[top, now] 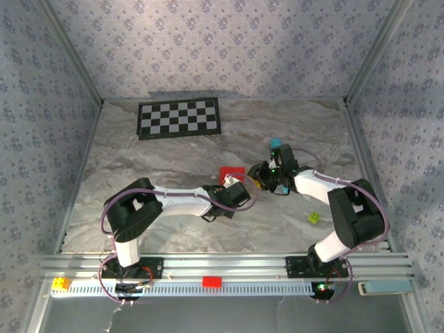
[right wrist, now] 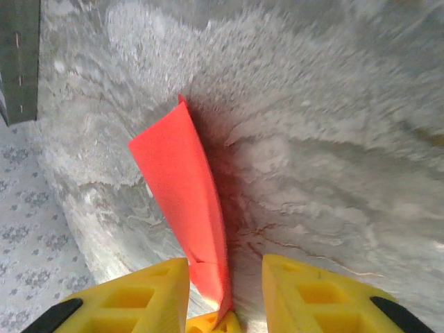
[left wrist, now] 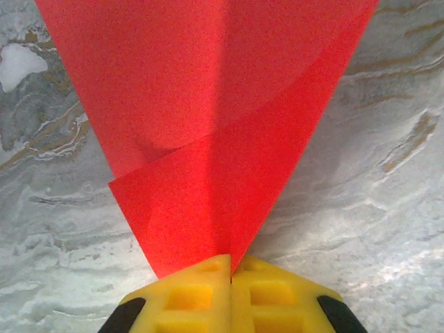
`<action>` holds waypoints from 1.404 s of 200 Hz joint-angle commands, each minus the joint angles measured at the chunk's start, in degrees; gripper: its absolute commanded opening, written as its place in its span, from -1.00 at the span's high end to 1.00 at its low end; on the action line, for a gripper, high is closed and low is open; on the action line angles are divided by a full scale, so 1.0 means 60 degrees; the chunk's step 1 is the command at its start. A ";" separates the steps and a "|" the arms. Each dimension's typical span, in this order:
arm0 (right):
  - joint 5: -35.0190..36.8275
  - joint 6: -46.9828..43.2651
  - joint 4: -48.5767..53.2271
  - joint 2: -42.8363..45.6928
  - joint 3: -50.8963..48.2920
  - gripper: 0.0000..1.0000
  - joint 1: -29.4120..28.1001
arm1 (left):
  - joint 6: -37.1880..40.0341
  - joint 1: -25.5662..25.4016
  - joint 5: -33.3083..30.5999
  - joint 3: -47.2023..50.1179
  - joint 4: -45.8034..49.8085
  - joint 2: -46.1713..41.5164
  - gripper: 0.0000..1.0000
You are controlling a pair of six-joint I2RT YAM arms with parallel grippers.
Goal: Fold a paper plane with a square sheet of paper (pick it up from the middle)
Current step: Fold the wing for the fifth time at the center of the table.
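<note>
Left wrist view: left jaws clenched on the red paper, the yellow left pads pressed flat together with no gap, the paper's lower tip pinched in the seam between them. Above the grip, paper fanning wide toward the top of the frame, two layers overlapping, one edge of the upper layer slanting across the lower, a crease straight up the middle. Behind it, grey marbled table. Right wrist view: right jaws released, the yellow right pads well apart, the paper standing on edge in the gap, closer to the pad on the frame's left, its bottom corner down near the base of the jaws; contact with that pad impossible to tell. From this angle a narrow folded strip, blunt at the far end, with a shadow on the table just beside it. Patterned wall at the lower left. Top external view: paper near the table's middle, between the two wrists, left arm reaching in from the left, right arm from the right, wrists close together. Farther out: checkerboard flat at the back of the table, well apart from the paper; small green piece beside the right arm; teal piece just behind the right wrist; red block and yellow block on the rail at the near edge.
</note>
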State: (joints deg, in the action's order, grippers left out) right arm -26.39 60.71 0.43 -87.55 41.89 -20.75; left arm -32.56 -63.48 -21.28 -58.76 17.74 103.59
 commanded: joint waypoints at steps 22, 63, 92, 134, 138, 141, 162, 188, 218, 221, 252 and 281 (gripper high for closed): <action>0.0297 -0.0726 0.1112 0.0354 0.0183 0.32 0.0210 | -0.0742 0.0405 0.1021 0.0612 -0.0806 -0.0368 0.94; 0.0312 -0.0771 0.1183 0.0351 0.0185 0.32 0.0205 | -0.1110 0.0588 0.1234 0.1528 -0.2240 -0.0727 0.93; 0.0268 -0.0940 0.1184 0.0366 0.0203 0.38 0.0196 | -0.1032 0.0675 0.1644 0.2778 -0.4304 -0.1303 0.94; 0.0407 -0.1252 0.0594 0.0550 0.0012 0.48 0.0029 | -0.1511 0.1650 0.4017 0.4144 -0.6636 -0.1594 0.93; 0.0515 -0.1295 0.0546 0.0608 -0.0007 0.49 -0.0002 | -0.1562 0.1730 0.4197 0.4178 -0.6681 -0.1573 0.93; 0.0625 -0.1325 0.0508 0.0654 -0.0020 0.49 -0.0035 | -0.1609 0.1810 0.4347 0.4196 -0.6714 -0.1556 0.93; 0.1027 -0.1687 -0.0107 0.1009 -0.0306 0.51 -0.0328 | -0.1895 0.2241 0.5434 0.4378 -0.7295 -0.1355 0.95; 0.0732 -0.2096 -0.0502 0.1043 -0.0364 0.54 -0.0438 | -0.2341 0.2662 0.6353 0.4786 -0.8466 -0.1053 0.98; 0.0074 -0.2386 -0.0671 0.0869 -0.0295 0.56 -0.0480 | -0.2620 0.2926 0.6987 0.4922 -0.9090 -0.0665 1.00; -0.0057 -0.2424 -0.0681 0.0828 -0.0264 0.56 -0.0478 | -0.2664 0.2946 0.7027 0.4940 -0.9154 -0.0635 1.00; -0.0957 -0.2657 -0.0958 0.0363 -0.0017 0.61 -0.0648 | -0.3003 0.3059 0.7335 0.5111 -0.9838 -0.0300 1.00; -0.1063 -0.2744 -0.1103 0.0135 0.0003 0.65 -0.0834 | -0.3136 0.3095 0.7709 0.5139 -1.0160 -0.0020 1.00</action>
State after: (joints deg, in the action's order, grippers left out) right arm -29.89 46.33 -4.60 -85.67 40.53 -24.84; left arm -49.91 -44.16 20.86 -28.38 -41.32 99.72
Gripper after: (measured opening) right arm 0.184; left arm 0.043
